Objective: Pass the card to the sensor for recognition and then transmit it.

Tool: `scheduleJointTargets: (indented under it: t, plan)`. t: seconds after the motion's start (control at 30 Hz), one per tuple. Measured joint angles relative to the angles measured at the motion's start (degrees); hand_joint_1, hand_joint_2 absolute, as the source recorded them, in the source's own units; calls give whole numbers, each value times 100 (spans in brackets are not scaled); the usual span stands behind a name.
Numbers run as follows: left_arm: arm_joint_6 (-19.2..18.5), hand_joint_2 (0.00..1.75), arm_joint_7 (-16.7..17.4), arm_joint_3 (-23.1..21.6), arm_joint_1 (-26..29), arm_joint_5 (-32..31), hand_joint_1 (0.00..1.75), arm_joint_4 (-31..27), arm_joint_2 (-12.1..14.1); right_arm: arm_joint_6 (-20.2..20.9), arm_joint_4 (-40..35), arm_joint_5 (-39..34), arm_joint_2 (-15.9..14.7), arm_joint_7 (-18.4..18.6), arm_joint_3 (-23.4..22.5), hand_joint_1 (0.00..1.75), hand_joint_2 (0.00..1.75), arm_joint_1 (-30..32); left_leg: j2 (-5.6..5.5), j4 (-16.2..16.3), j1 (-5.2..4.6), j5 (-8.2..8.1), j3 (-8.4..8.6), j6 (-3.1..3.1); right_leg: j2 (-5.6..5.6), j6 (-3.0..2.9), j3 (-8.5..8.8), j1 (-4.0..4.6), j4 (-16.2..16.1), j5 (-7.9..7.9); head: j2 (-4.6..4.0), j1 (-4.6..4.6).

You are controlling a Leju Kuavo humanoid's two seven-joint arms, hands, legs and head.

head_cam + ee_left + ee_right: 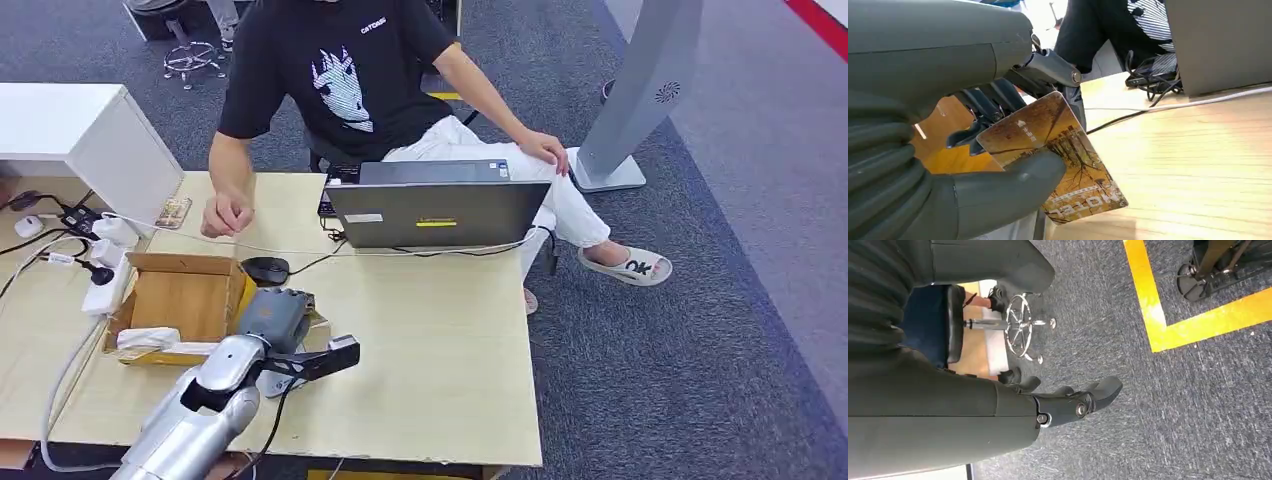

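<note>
1. The left hand (998,150) pinches the card (1058,160) between thumb and fingers, above the table (430,340).
2. The right hand (1068,405) hangs over carpet, fingers seemingly loosely apart, holding nothing.

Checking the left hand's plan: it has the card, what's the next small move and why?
Probably lift the card clear of the table before seeking the sensor: the left hand already pinches it between thumb and fingers, low over the wood beside the box.
</note>
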Motion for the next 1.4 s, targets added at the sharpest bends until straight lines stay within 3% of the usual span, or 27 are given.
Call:
scheduleJointTargets:
  t: [0.6,0.77,0.93,1.4]
  plan:
    - [18,175,-9,-20,-7,-199,175,15,28,-15,0,-24,17,-9,0,0,175,0,1,0,0,0,0,0,0,0,0,0,0,0,0,0]
    - [243,175,-22,-20,-5,-354,175,24,6,-15,0,-50,17,-22,0,0,175,0,0,0,-1,0,0,0,0,0,0,0,0,0,0,2]
    - [704,175,-149,-20,6,-411,175,-65,-70,-22,0,-68,15,-46,0,0,175,1,-2,1,-1,0,-1,0,-2,0,1,-1,0,0,0,2]
    - [671,175,-275,-20,25,-438,175,-413,-127,-22,0,-92,17,-46,0,0,175,2,-1,0,0,0,-1,0,-2,0,0,0,0,0,0,0]
